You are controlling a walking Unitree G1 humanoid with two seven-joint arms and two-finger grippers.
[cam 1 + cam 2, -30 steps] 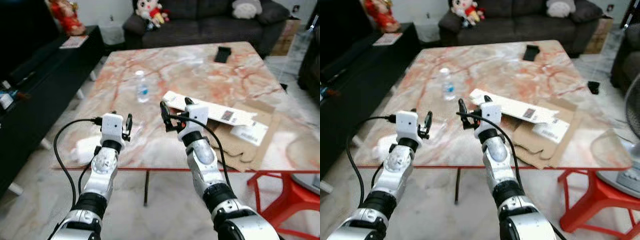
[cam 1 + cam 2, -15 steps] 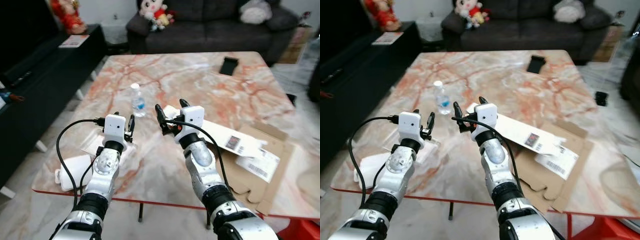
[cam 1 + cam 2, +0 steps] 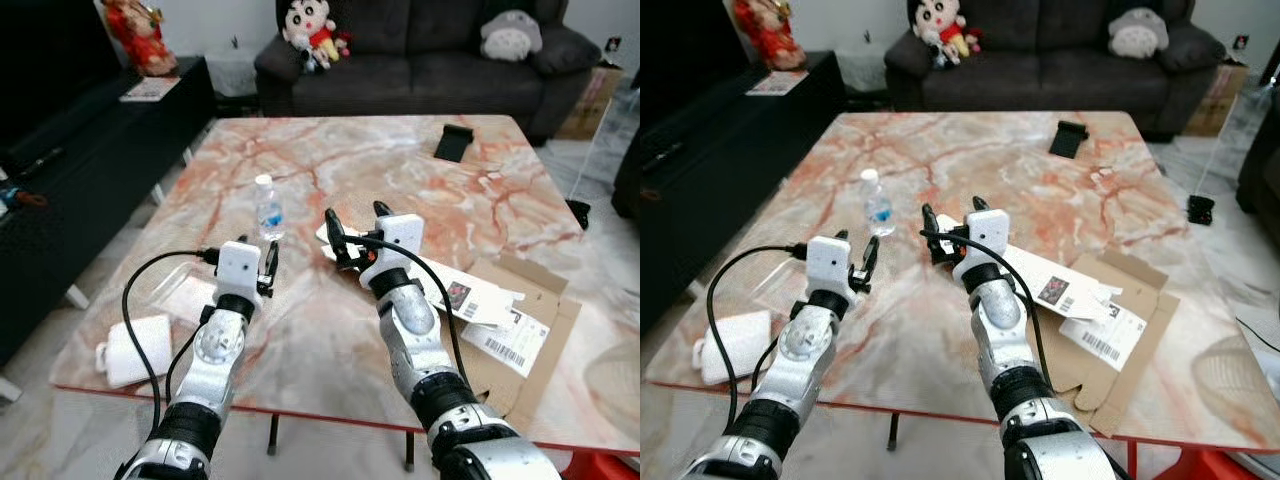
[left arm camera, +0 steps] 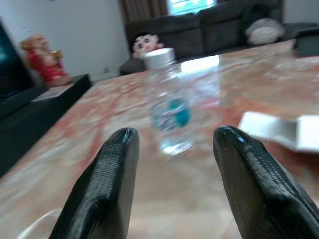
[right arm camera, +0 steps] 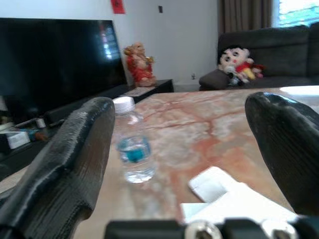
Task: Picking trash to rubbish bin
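Note:
A small clear water bottle [image 3: 268,207] with a blue label stands upright on the marble table [image 3: 340,160], left of centre. Both arms are raised over the table's near half. My left gripper [image 3: 258,262] is open, a short way in front of the bottle, which stands beyond its fingers in the left wrist view [image 4: 169,114]. My right gripper [image 3: 352,222] is open too, to the right of the bottle [image 5: 132,144], above the end of a long white labelled paper strip [image 3: 440,280]. A flattened brown cardboard box [image 3: 535,330] lies at the front right.
A smooth white container and a clear plastic tray [image 3: 185,290] lie at the table's front left corner. A black phone [image 3: 455,143] rests at the far right. A dark sofa [image 3: 420,60] with plush toys is behind, and a black cabinet [image 3: 90,130] runs along the left.
The camera has come closer to the table, and more of the front left corner shows. Both grippers stay raised and open, now over the tabletop and nearer the bottle.

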